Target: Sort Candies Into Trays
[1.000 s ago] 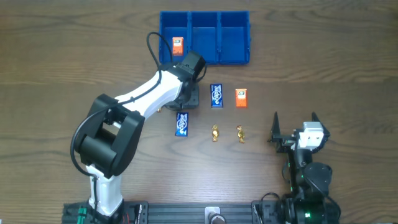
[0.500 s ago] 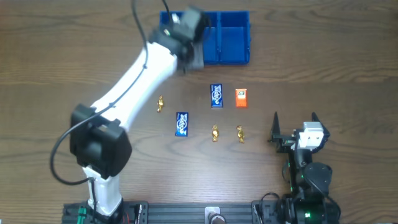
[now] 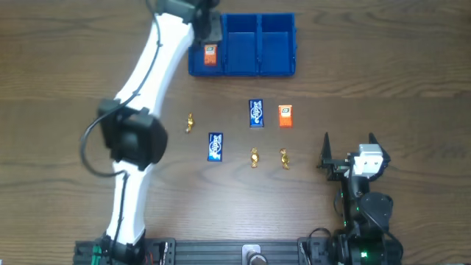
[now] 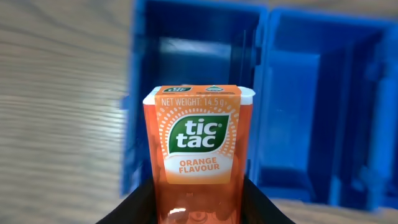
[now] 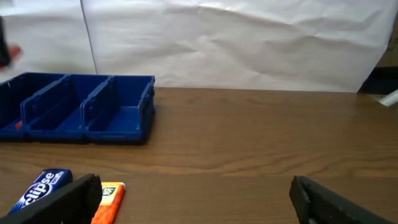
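In the left wrist view an orange candy box (image 4: 198,149) stands upright with my left gripper (image 4: 199,202) shut on its lower part, above the left compartment of the blue three-part tray (image 4: 323,93). From above, the left gripper (image 3: 208,26) hangs over that end of the tray (image 3: 259,72), where another orange box (image 3: 210,55) lies. On the table are a third orange box (image 3: 285,115), two blue gum packs (image 3: 255,112) (image 3: 215,146) and three gold candies (image 3: 190,123) (image 3: 255,157) (image 3: 284,157). My right gripper (image 3: 346,151) is open near its base, holding nothing.
The right wrist view looks across the table at the tray (image 5: 81,106), a blue pack (image 5: 40,186) and an orange box (image 5: 109,196), with a white backdrop behind. Bare wood lies to the left and right of the candies.
The left arm swung from the table by the blue packs up to the tray's left compartment, uncovering the left gold candy. The right arm has stayed put.
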Robot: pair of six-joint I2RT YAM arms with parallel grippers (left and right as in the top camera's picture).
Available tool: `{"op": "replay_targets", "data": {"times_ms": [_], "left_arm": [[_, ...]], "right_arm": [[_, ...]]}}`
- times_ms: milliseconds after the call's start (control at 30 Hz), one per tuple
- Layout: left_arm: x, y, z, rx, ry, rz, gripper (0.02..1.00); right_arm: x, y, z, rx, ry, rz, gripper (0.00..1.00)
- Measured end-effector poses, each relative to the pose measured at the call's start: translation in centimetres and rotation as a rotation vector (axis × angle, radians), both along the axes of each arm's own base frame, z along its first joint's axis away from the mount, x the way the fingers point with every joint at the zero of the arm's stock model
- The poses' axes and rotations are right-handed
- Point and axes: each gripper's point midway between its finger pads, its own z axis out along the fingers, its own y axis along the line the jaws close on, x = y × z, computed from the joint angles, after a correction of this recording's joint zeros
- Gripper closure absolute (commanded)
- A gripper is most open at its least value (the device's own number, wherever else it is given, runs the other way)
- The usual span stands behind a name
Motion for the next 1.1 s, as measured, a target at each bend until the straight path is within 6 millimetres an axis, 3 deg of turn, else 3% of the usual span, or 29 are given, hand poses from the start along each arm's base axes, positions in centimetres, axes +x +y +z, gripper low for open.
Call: {"op": "replay_targets", "data": {"times_ms": [100,167,500,567,700,767,967,1100], "left_arm": [[-0.1,-0.2,-3.0,0.011,0.058,-0.008,0.665],[-0.2,-0.2,-3.7,0.015,0.073,-0.008,0.665],[0.3,-0.3,-2.9,0.006,0.05,-0.006,0.645],[0.3,-0.3,-2.9,0.006,0.05,-0.006,0.575],[0.3,-0.2,-2.9,0.012,0.049,-0.019,0.286],[0.3,-0.2,-2.9,0.014,0.049,-0.024,0.231],[0.2,-0.6,-2.0,0.013,0.04,-0.032,0.194],[-1.1,-2.8,-0.2,0.008,0.022,-0.033,0.185]], "right_arm": [[0.0,0.0,0.0,0.0,0.0,0.0,0.003],[0.0,0.0,0.0,0.0,0.0,0.0,0.003],[0.0,0.0,0.0,0.0,0.0,0.0,0.003],[0.0,0.0,0.0,0.0,0.0,0.0,0.003],[0.0,0.0,0.0,0.0,0.0,0.0,0.003],[0.0,0.0,0.0,0.0,0.0,0.0,0.003],[0.0,0.0,0.0,0.0,0.0,0.0,0.003],[0.0,0.0,0.0,0.0,0.0,0.0,0.003]]}}
